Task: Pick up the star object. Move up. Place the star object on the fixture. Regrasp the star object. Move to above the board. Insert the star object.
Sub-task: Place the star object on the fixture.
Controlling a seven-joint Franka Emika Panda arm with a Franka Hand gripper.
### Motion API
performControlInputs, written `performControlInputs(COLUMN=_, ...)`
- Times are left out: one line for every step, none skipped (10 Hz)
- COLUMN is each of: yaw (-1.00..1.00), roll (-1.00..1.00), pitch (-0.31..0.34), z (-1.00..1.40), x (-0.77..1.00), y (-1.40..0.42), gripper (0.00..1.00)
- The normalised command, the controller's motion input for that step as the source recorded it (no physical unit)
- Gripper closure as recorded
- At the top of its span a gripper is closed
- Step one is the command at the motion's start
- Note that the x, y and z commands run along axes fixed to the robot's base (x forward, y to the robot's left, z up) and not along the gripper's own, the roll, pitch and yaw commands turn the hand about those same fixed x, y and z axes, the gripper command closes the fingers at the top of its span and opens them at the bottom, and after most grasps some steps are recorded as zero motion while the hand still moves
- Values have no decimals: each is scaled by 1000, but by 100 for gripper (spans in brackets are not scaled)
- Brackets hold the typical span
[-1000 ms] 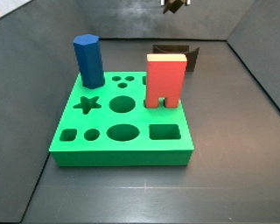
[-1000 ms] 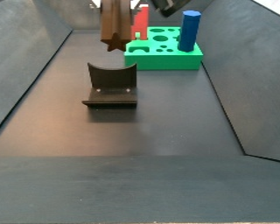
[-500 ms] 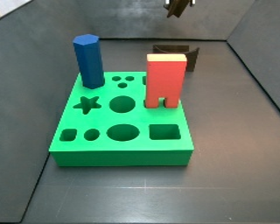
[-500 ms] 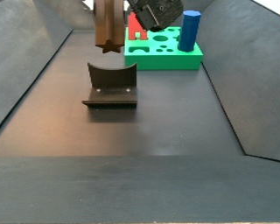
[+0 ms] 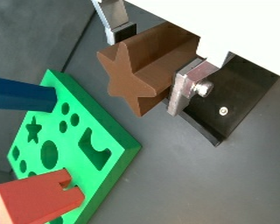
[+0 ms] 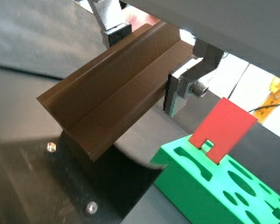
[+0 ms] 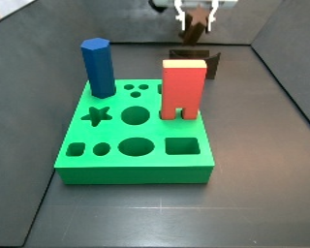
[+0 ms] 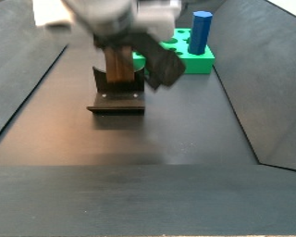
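Observation:
The star object (image 5: 145,66) is a dark brown peg with a star-shaped end. My gripper (image 5: 146,54) is shut on it, one silver finger (image 5: 182,87) on each side; it also shows in a wrist view (image 6: 113,92). In a side view the gripper (image 8: 119,42) holds the star object (image 8: 117,67) over the fixture (image 8: 116,93), above its notch. In a side view the gripper (image 7: 194,14) hangs over the fixture (image 7: 212,61) behind the green board (image 7: 135,138). The board's star hole (image 7: 97,116) is open.
A tall blue hexagonal peg (image 7: 97,68) and a red arch block (image 7: 182,87) stand in the board's far part. Dark sloped walls enclose the floor. The board also shows in both wrist views (image 5: 60,140) (image 6: 224,188).
The gripper has come down with the star object, from high above the fixture to lower down, still above its notch.

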Motion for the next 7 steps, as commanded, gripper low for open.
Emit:
performControlInputs(yaw=-197, roll=-376, pitch=114, z=-1000, x=181, y=147, gripper=100)
performControlInputs(yaw=-202, roll=-214, pitch=75, z=-1000, x=196, y=139, gripper=100)
performControlInputs(yaw=-197, roll=-175, pitch=37, z=-839, x=171, y=116, gripper=100)
performControlInputs(yaw=-186, roll=-175, pitch=2, z=-632, x=136, y=98, gripper=100)
performControlInputs(yaw=-168, roll=-177, pitch=-22, z=-445, x=112, y=82, gripper=100)
performControlInputs(yaw=-132, roll=-150, pitch=-42, z=-321, x=87, y=81, gripper=100)
performControlInputs(yaw=-113, roll=-138, pitch=-57, z=-297, x=80, y=93, gripper=100)
